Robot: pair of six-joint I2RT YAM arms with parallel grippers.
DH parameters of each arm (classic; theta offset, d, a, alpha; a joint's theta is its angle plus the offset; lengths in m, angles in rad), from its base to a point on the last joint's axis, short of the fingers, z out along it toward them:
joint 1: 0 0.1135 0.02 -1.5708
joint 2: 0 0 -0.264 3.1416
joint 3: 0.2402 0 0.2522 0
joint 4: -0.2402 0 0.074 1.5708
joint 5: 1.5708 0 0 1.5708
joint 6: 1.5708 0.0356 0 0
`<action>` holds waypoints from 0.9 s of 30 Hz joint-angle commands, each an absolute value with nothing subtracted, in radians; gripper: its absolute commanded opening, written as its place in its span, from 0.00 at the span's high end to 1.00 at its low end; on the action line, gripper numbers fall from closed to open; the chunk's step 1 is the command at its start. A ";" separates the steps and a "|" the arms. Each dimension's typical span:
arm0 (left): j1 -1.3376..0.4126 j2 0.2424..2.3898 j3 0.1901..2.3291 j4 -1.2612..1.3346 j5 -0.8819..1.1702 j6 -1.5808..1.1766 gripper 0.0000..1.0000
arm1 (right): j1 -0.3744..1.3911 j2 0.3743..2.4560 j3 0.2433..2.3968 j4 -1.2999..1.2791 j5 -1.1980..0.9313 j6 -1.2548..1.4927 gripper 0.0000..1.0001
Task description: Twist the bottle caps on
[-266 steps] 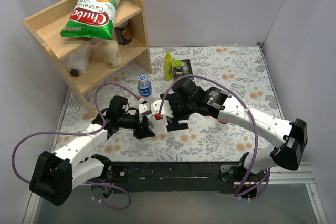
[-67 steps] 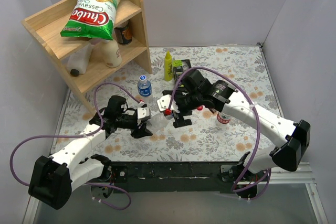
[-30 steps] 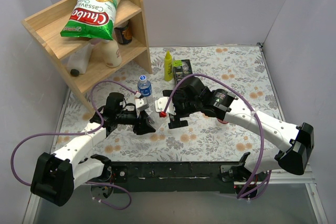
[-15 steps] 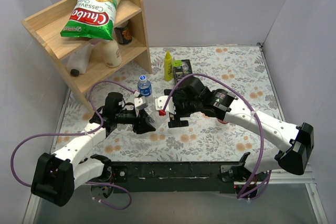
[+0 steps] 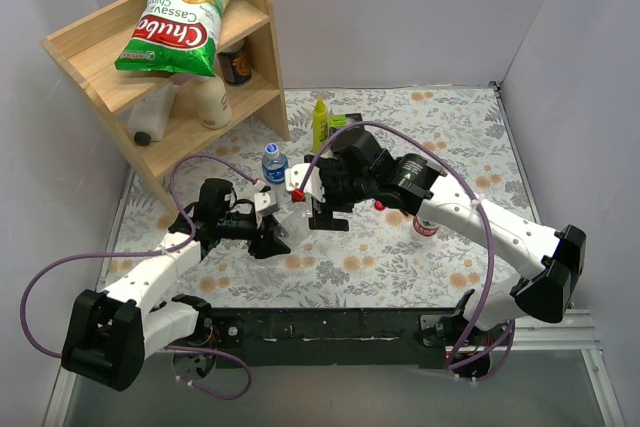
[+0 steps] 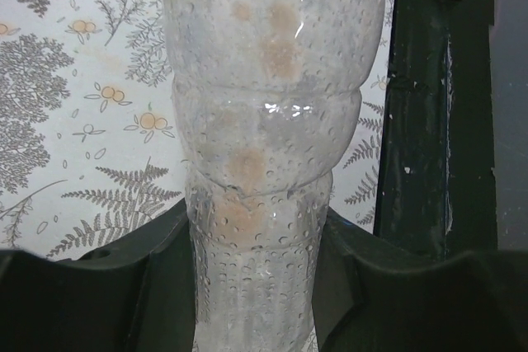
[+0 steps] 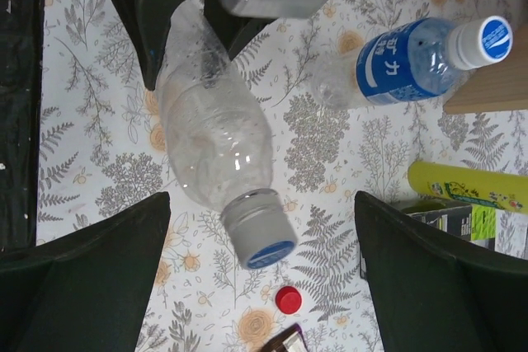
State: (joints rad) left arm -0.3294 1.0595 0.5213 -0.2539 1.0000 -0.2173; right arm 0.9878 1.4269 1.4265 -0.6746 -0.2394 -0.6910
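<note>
My left gripper is shut on the unlabelled clear bottle and holds it tilted just above the floral table; in the top view the gripper is left of centre. In the right wrist view this bottle carries a blue-topped cap on its neck. My right gripper is open wide above that cap, touching nothing; it shows in the top view too. A loose red cap lies on the table. The blue-labelled bottle stands capped. The red-and-white-labelled bottle is partly hidden behind my right arm.
A yellow squeeze bottle and a dark box stand behind my right gripper. A wooden shelf at the back left holds a chips bag and cream bottles. Grey walls close in both sides.
My right gripper has drawn back and up from the unlabelled bottle's neck, open. My left gripper has barely moved with the bottle.
</note>
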 commanded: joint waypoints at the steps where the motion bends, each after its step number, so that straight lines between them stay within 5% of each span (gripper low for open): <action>1: -0.327 1.062 0.558 -0.337 1.022 -0.110 1.00 | 0.974 1.416 1.494 -0.716 -0.345 -0.732 0.02; 6: -0.325 1.069 0.566 -0.339 1.051 -0.115 1.00 | 0.976 1.333 1.407 -0.707 -0.379 -0.827 0.02; 27: -0.328 1.046 0.603 -0.437 1.088 -0.006 1.00 | 0.974 1.328 1.353 -0.815 -0.390 -1.077 0.35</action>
